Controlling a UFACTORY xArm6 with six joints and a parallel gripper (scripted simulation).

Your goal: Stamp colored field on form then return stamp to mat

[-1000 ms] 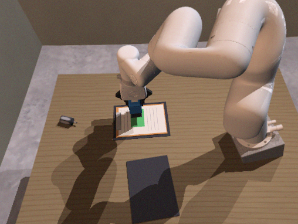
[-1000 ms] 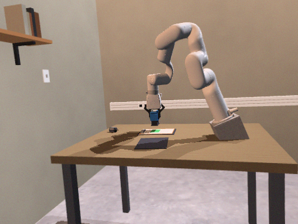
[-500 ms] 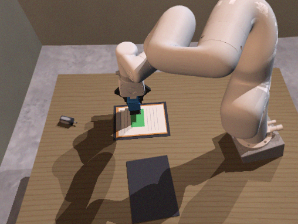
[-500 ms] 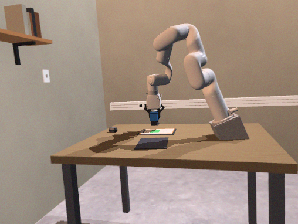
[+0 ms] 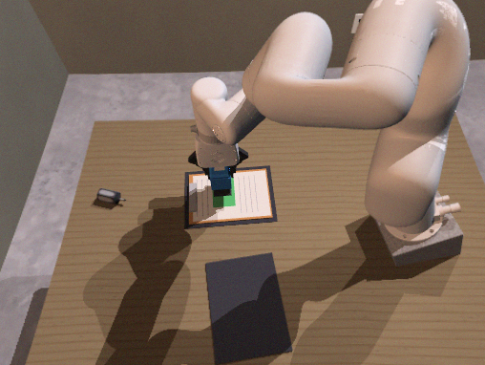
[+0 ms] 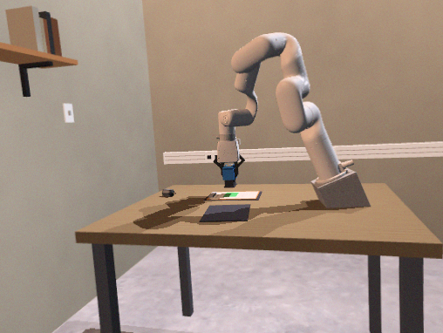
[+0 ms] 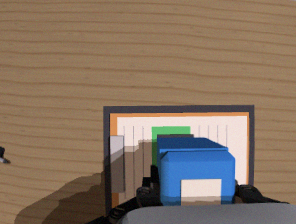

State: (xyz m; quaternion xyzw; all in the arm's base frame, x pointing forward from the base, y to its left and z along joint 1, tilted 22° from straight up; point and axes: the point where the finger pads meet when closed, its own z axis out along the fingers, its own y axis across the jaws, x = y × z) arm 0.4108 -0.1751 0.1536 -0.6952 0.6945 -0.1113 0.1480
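My gripper (image 5: pixel 220 173) is shut on the blue stamp (image 5: pixel 220 181) and holds it upright above the form (image 5: pixel 231 196). The stamp's dark base hangs over the green field (image 5: pixel 225 199), with a clear gap between them in the exterior view (image 6: pixel 228 173). The form is a white lined sheet on an orange and dark clipboard. In the wrist view the blue stamp (image 7: pixel 196 170) covers most of the green field (image 7: pixel 170 134), and the fingers clasp it on both sides. The dark mat (image 5: pixel 245 306) lies nearer the table's front, with nothing on it.
A small dark grey object (image 5: pixel 109 195) lies on the table to the left of the form. The arm's base (image 5: pixel 422 239) stands at the right of the table. A shelf (image 6: pixel 35 57) hangs on the left wall.
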